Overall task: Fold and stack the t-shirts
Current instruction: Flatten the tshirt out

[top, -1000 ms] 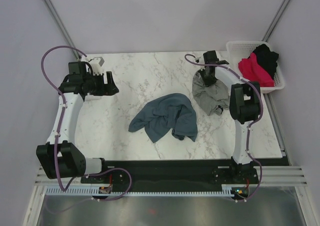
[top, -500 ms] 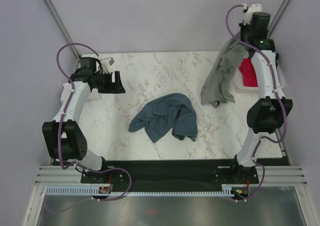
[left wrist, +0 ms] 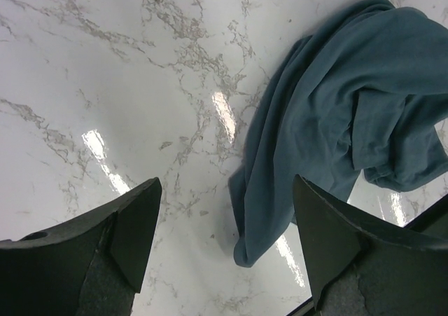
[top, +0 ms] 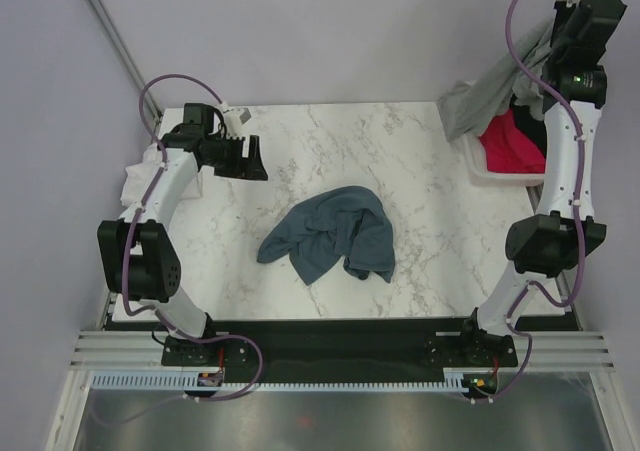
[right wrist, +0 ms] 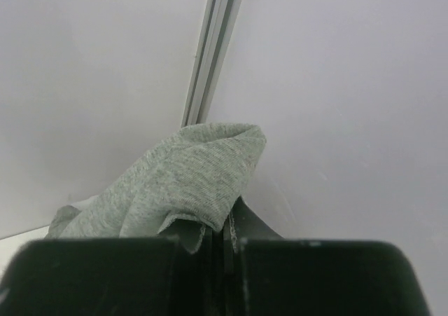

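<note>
A slate-blue t-shirt [top: 330, 233] lies crumpled in the middle of the marble table [top: 300, 131]. Its edge [left wrist: 336, 120] shows in the left wrist view, just beyond my fingers. My left gripper [top: 254, 158] [left wrist: 227, 246] hovers open over bare table, left of and behind that shirt, with nothing between its fingers. My right gripper [top: 550, 39] [right wrist: 217, 235] is raised high at the back right, shut on a grey t-shirt [top: 490, 86] [right wrist: 175, 183]. The shirt hangs down to the left over the basket corner.
A white lattice basket [top: 478, 163] at the table's back right holds a red garment [top: 510, 143] and a black one [top: 528, 106]. A white cloth [top: 140, 176] lies at the left edge under my left arm. Walls stand close behind and beside.
My right arm has lifted the grey t-shirt off the table, up and to the right, above the basket. My left gripper has drifted right toward the table's middle, still open.
</note>
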You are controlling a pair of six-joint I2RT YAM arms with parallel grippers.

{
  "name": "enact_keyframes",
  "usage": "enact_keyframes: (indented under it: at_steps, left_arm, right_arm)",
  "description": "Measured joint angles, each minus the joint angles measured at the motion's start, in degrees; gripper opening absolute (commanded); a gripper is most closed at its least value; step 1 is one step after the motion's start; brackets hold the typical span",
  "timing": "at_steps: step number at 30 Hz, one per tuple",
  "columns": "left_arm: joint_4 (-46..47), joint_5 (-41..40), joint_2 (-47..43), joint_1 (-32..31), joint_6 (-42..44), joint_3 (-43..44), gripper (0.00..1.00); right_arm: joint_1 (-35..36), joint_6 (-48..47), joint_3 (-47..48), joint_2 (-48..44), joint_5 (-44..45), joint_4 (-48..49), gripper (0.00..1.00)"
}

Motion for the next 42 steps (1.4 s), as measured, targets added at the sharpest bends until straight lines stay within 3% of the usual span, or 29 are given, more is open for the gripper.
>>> enact_keyframes:
  at_steps: [13,26,27,28,30,32,33,42]
  left_arm:
    - [0.1,0.0,1.3,-3.5,0.0,2.2,0.84]
    - [-0.1,-0.2,1.6,-4.6,0.2,2.8,0.85]
    - [-0.2,-0.2,1.7,-4.8,0.2,3.0,0.85]
    - [-0.1,-0.2,1.7,-5.0,0.2,3.0,0.85]
    - [-0.2,-0.2,1.8,-5.2,0.2,3.1,0.86]
    - [-0.2,-0.2,1.8,-5.4,0.2,3.1,0.86]
    - [-0.2,-0.2,1.8,-5.4,0.2,3.1,0.86]
    - [-0.2,-0.2,1.7,-5.6,0.2,3.1,0.88]
  right_arm:
    - [-1.9,-2.3,-3.0,4.5,10.3,3.0,0.00]
    - [-6.0,-10.6,6.3,5.9,14.4,13.9,0.00]
    - [-6.0,-11.3,6.3,5.8,14.4,14.4,0.33]
    - [-5.9,-11.4,6.2,5.8,14.3,14.6,0.51]
    - [-5.8,-11.4,5.6,5.8,13.0,14.1,0.81]
    - [-5.8,-9.7,4.2,5.4,10.8,12.0,0.94]
    - [-5.7,-8.7,2.9,5.0,9.3,10.7,0.98]
    - [-2.4,-1.7,-7.5,3.3,-2.8,0.3,0.98]
